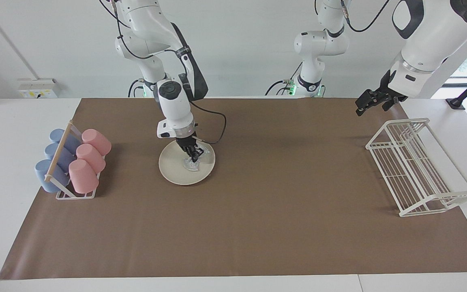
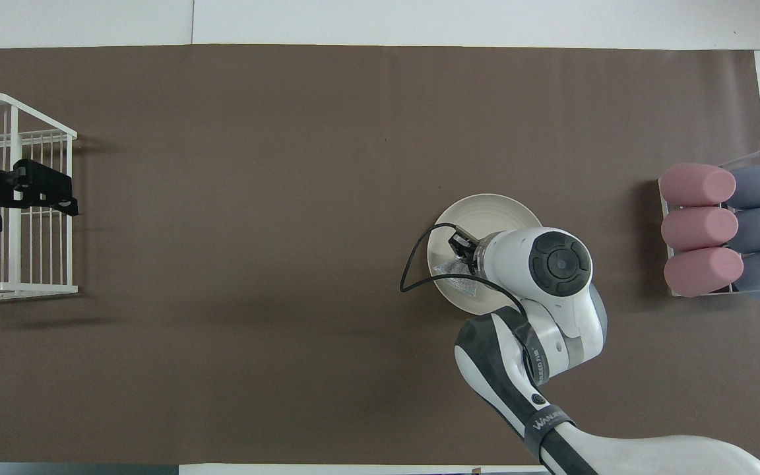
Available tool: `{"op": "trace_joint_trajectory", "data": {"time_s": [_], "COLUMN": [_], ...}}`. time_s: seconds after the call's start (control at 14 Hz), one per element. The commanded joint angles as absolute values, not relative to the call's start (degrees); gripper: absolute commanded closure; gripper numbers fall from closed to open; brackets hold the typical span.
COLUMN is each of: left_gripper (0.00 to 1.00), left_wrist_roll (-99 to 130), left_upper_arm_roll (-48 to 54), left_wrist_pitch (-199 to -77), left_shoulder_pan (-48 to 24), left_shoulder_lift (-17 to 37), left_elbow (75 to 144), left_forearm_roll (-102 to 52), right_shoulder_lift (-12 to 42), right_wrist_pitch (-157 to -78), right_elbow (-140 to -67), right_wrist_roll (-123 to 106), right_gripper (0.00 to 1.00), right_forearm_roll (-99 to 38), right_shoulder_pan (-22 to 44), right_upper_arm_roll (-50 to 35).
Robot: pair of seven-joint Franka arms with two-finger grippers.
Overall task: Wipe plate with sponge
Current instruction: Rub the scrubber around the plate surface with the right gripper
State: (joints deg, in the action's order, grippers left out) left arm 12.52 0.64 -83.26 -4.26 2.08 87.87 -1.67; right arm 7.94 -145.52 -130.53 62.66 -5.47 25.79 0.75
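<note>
A white table [image 1: 10, 194] wears a brown mat [image 1: 258, 227]. On the mat: a cream plate [image 1: 172, 170], a rack of 6 cups [image 1: 73, 162] (3 pink, 3 blue), a white wire rack [image 1: 418, 170].

You have the silvery mesh sponge [image 1: 191, 164] on the round cream plate [image 1: 175, 170], beside the cup rack [image 1: 73, 196]; the wire rack [image 1: 420, 178] sits well apart.

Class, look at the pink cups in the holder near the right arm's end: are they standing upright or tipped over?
Tipped. The three pink cups lie slanted on the cup holder, their closed bottoms up, leaning against its wooden rail.
</note>
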Motion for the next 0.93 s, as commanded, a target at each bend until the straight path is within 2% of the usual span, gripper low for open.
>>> {"op": "trace_joint_trajectory", "data": {"time_s": [0.0, 0.14, 0.43, 0.72, 0.86], "left_gripper": [0.0, 0.0, 0.0, 0.0, 0.0], "left_wrist_roll": [13.18, 13.27, 13.18, 13.18, 13.27], "left_upper_arm_roll": [0.79, 0.79, 0.79, 0.79, 0.79], "left_wrist_pitch": [-83.06, -82.97, -83.06, -82.97, -82.97], "left_shoulder_pan": [-4.13, -4.13, -4.13, -4.13, -4.13], "left_shoulder_lift": [1.05, 1.05, 1.05, 1.05, 1.05], "left_elbow": [88.68, 88.68, 88.68, 88.68, 88.68], "left_forearm_roll": [-1.41, -1.41, -1.41, -1.41, -1.41], "right_shoulder_lift": [8.26, 8.35, 8.7, 8.7, 8.44], "right_wrist_pitch": [-146.25, -146.34, -146.6, -146.25, -143.37], "right_elbow": [-130.87, -130.87, -130.78, -129.91, -127.37], "right_wrist_roll": [63.46, 59.62, 47.31, 49.73, 51.41], "right_gripper": [1.0, 1.0, 1.0, 1.0, 1.0], "right_forearm_roll": [-5.45, -5.45, -5.45, -5.45, -5.45], "right_shoulder_pan": [25.4, 24.44, 17.86, 18.28, 18.28], "right_upper_arm_roll": [0.7, 0.79, 0.79, 0.7, 0.62]}}
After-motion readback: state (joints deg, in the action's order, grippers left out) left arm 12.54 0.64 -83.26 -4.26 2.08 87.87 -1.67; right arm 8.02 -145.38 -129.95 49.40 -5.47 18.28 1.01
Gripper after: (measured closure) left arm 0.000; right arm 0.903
